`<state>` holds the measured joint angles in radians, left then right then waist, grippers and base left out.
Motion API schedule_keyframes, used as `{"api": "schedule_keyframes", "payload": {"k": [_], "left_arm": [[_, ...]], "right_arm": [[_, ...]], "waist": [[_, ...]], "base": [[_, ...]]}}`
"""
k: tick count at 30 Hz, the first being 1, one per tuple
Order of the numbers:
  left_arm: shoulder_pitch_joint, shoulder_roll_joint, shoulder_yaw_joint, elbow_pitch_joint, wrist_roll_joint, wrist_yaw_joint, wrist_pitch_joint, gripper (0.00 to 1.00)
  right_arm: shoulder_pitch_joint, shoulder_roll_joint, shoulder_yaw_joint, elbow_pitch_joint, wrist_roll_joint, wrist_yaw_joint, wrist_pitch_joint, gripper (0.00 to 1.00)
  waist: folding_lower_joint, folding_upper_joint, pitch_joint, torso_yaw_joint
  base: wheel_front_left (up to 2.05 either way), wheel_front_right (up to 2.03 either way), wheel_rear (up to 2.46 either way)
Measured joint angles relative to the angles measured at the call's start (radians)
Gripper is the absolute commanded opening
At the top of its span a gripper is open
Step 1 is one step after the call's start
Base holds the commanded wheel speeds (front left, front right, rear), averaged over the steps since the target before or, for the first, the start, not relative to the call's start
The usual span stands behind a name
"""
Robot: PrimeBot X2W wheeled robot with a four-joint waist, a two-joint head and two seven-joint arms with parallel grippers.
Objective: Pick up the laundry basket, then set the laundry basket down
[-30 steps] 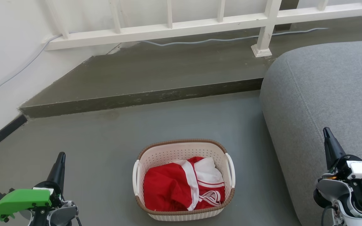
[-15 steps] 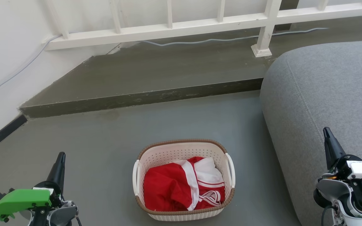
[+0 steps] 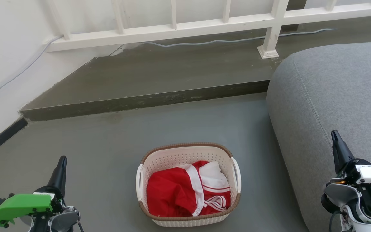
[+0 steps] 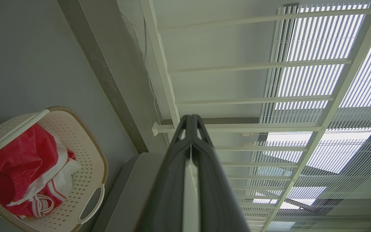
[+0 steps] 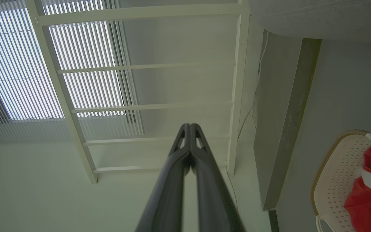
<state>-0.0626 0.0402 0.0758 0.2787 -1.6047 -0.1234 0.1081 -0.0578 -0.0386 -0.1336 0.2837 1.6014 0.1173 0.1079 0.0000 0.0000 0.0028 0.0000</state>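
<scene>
The laundry basket (image 3: pixel 172 158) rests on the grey floor at the bottom centre of the head view, cream-white and perforated with a brown rim and white side handles. Red and white clothing (image 3: pixel 185 190) fills it. My left gripper (image 3: pixel 63 159) stands at the lower left, well to the basket's left, fingers pressed together and empty. My right gripper (image 3: pixel 334 133) rises at the lower right, in front of the grey sofa, also shut on nothing. The basket (image 4: pixel 89 167) lies at the lower left of the left wrist view, beside the shut left gripper (image 4: pixel 191 116). In the right wrist view the basket (image 5: pixel 333 180) sits at the right edge, with the right gripper (image 5: pixel 188 125) shut.
A grey sofa (image 3: pixel 333 93) bulks close to the basket's right side. A raised concrete step (image 3: pixel 147 100) crosses the floor behind the basket, with a white railing (image 3: pixel 204 24) and a cable (image 3: pixel 224 41) on it. A white wall (image 3: pixel 2 64) closes the left.
</scene>
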Motion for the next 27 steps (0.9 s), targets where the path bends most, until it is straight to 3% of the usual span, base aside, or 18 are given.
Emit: {"api": "schedule_keyframes", "payload": {"k": [27], "left_arm": [[0.0, 0.0, 0.001, -0.001, 0.0, 0.0, 0.0, 0.0]], "right_arm": [[0.0, 0.0, 0.0, -0.001, 0.0, 0.0, 0.0, 0.0]], "waist": [[0.0, 0.0, 0.0, 0.0]], "base": [[0.0, 0.0, 0.0]]}}
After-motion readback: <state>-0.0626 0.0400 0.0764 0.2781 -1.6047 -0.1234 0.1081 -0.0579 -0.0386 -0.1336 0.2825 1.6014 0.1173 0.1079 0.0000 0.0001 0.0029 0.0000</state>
